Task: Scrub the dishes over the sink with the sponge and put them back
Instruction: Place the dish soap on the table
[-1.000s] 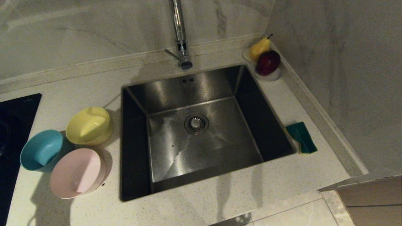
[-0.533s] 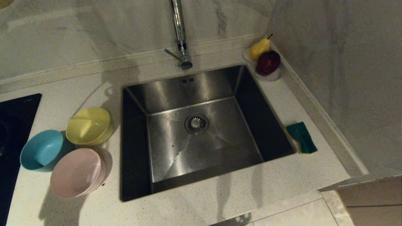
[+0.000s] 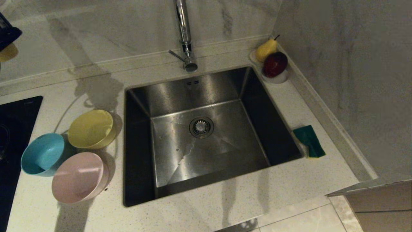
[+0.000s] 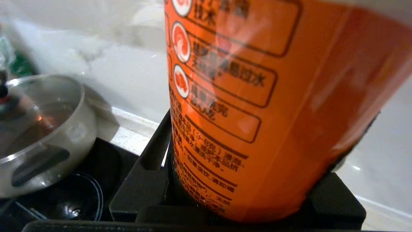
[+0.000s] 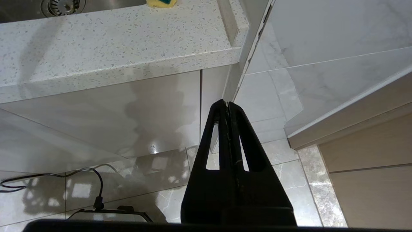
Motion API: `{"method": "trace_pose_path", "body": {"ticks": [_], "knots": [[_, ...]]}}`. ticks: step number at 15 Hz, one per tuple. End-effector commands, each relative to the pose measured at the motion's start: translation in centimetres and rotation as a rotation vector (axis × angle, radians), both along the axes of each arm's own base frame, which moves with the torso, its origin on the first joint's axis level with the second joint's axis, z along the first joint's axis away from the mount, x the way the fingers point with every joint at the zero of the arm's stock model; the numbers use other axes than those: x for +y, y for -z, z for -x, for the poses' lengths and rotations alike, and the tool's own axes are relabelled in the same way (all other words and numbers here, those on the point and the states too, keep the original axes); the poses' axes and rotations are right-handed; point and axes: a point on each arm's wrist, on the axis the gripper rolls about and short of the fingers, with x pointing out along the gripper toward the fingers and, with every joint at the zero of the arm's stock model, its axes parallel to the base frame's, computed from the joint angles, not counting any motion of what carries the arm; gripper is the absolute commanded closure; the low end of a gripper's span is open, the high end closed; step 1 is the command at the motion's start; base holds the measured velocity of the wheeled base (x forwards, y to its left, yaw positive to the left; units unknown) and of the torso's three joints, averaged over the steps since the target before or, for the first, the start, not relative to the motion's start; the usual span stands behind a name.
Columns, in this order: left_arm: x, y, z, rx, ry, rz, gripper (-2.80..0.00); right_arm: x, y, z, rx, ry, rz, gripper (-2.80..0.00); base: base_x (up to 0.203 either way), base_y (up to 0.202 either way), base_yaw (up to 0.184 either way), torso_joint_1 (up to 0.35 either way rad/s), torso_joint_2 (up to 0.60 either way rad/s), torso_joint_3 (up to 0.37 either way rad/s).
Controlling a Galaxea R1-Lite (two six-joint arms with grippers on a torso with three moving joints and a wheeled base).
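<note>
Bowls sit in a cluster on the speckled white stone counter beside the left edge of the square stainless steel sink: the pale yellow round plastic bowl nearest the sink's back-left corner, the light blue round plastic bowl just beside it toward the black glass hob, and the pale pink round plastic bowl nearest the counter's front edge. The three press close together. The sink holds nothing but its round drain strainer, and the tall chrome tap stands behind its back edge. The small rectangular sponge, dark green face up over yellow foam, lies on the counter by the sink's right edge. A yellow pear and a dark red apple rest on a small white dish in the back-right corner.

The left gripper is raised at the counter's far left, its black fingers half parted around an orange printed cylindrical container; a lidded steel pot sits on the hob below. The right gripper hangs parked in front of the counter's front edge, fingers pressed together, holding nothing.
</note>
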Motion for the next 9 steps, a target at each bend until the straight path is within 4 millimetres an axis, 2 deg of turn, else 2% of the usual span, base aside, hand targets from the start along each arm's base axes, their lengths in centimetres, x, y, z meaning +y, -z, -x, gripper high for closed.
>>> {"method": "trace_pose_path", "body": {"ticks": [1, 5, 9], "knots": [[0.9, 3.5, -3.8, 0.001, -0.053, 0.016, 0.00, 0.0, 0.0, 0.0, -0.001, 0.000, 0.000, 0.00, 0.000, 0.000, 0.000, 0.000, 0.00, 0.000], [2.1, 7.6, -8.1, -0.028, -0.102, 0.033, 0.00, 0.0, 0.0, 0.0, 0.001, 0.000, 0.000, 0.00, 0.000, 0.000, 0.000, 0.000, 0.00, 0.000], [3.1, 11.4, -11.6, -0.011, -0.143, 0.059, 0.00, 0.0, 0.0, 0.0, 0.001, 0.000, 0.000, 0.00, 0.000, 0.000, 0.000, 0.000, 0.00, 0.000]]}}
